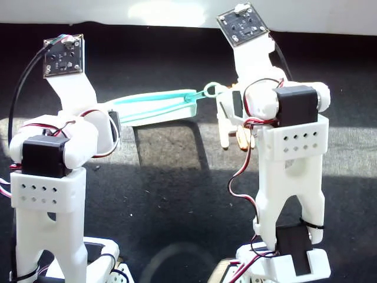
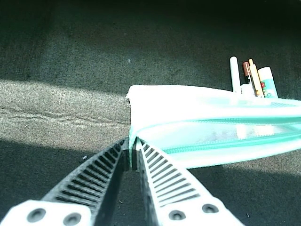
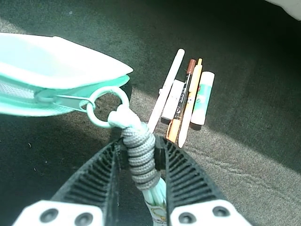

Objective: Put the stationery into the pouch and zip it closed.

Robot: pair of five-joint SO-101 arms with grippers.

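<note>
The mint-green pouch [image 1: 156, 109] hangs stretched between both arms above the dark table. My left gripper [image 2: 132, 149] is shut on the pouch's [image 2: 211, 129] closed end corner. At the other end my right gripper [image 3: 140, 157] is shut on the grey cord [image 3: 139, 150] tied to the zip's ring [image 3: 104, 107]. The stationery [image 3: 184, 101], a white pen, brown and orange pens, an eraser and a glue stick, lies side by side on the table beyond the pouch's [image 3: 56, 68] zip end. In the left wrist view the stationery [image 2: 253, 77] peeks over the pouch's far edge.
The table [image 1: 171, 194] is covered in dark cloth, with a sunlit band across its middle and the pouch's shadow on it. Each arm's white base stands at the near edge. A white wall edge runs along the back.
</note>
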